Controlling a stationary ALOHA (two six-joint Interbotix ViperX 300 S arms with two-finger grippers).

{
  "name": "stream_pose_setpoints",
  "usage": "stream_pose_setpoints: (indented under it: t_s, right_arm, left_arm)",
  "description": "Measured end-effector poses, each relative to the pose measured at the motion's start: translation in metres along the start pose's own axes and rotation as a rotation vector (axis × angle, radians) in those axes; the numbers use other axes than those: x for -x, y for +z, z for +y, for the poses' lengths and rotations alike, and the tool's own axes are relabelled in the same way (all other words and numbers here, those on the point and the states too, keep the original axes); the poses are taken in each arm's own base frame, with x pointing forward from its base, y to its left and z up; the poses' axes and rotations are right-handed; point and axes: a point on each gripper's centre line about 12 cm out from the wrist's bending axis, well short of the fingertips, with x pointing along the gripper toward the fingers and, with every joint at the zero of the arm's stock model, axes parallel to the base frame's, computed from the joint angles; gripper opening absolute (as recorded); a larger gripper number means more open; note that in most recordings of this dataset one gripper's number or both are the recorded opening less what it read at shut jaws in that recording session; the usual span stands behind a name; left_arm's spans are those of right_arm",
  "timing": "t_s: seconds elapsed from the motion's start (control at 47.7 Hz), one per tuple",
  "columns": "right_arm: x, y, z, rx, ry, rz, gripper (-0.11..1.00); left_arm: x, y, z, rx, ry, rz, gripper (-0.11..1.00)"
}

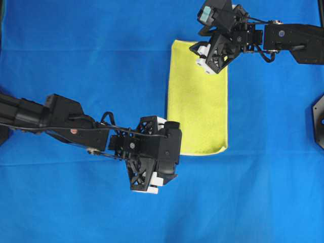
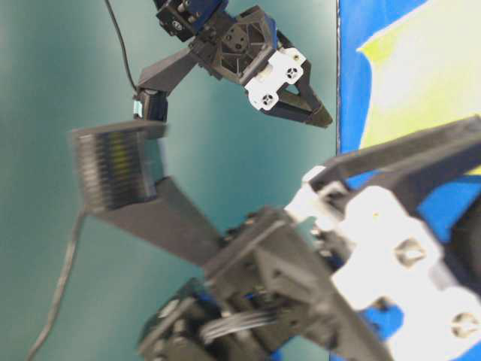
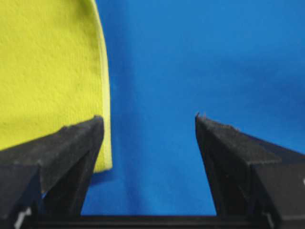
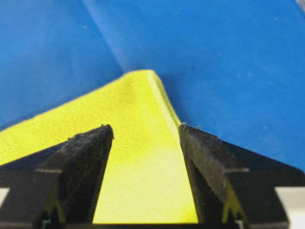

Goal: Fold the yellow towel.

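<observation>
Overhead view shows the yellow towel (image 1: 198, 101) lying flat on the blue cloth (image 1: 76, 45), a little right of the middle, as a tall narrow rectangle. Its left and right edges run straight, and the paler hem shows along the bottom edge. The right gripper (image 1: 204, 56) is over the top right part of the towel. In its wrist view the jaws stand wide apart with a towel corner between them, and they hold nothing. The left gripper (image 1: 152, 185) is at the bottom left corner of the towel, mostly over blue cloth. Its jaws are also wide and hold nothing; one finger (image 3: 71, 143) overlaps the towel's hem. Left, right and below the towel, blue cloth and the robot arms are seen.
</observation>
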Motion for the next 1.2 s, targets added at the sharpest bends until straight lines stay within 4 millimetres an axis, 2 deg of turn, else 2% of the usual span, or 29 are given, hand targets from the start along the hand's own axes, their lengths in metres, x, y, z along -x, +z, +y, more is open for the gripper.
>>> stream_pose_setpoints:
  t_s: [0.126, 0.21, 0.357, 0.462, 0.65, 0.818, 0.923, 1.028, 1.196]
  right_arm:
    - [0.003, 0.002, 0.004, 0.012, 0.009, -0.010, 0.61]
    - [0.013, 0.006, 0.003, 0.010, 0.003, -0.027, 0.61]
    - [0.042, 0.012, 0.005, 0.014, 0.003, -0.077, 0.61]
    - [0.070, 0.013, 0.018, 0.040, 0.037, -0.131, 0.61]
    - [0.116, 0.001, 0.035, 0.067, 0.108, -0.214, 0.61]
    - [0.152, -0.016, 0.041, 0.086, 0.161, -0.289, 0.61]
    - [0.168, -0.026, 0.039, 0.086, 0.177, -0.329, 0.61]
    - [0.174, -0.041, 0.035, 0.083, 0.181, -0.336, 0.61]
    - [0.170, -0.060, 0.035, 0.081, 0.204, -0.326, 0.61]
  left_arm:
    - [0.009, 0.007, 0.003, -0.014, 0.005, -0.016, 0.72]
    - [0.020, 0.013, 0.007, -0.013, 0.012, -0.027, 0.72]
    - [0.049, 0.022, 0.019, -0.012, 0.034, -0.068, 0.72]
    - [0.073, 0.028, 0.031, -0.011, 0.059, -0.121, 0.72]
    - [0.112, 0.030, 0.048, -0.040, 0.107, -0.241, 0.72]
    - [0.147, 0.019, 0.063, -0.040, 0.161, -0.344, 0.72]
    - [0.165, 0.006, 0.074, -0.019, 0.199, -0.379, 0.72]
    - [0.180, -0.006, 0.080, -0.007, 0.229, -0.403, 0.72]
    - [0.191, -0.023, 0.079, -0.003, 0.238, -0.429, 0.72]
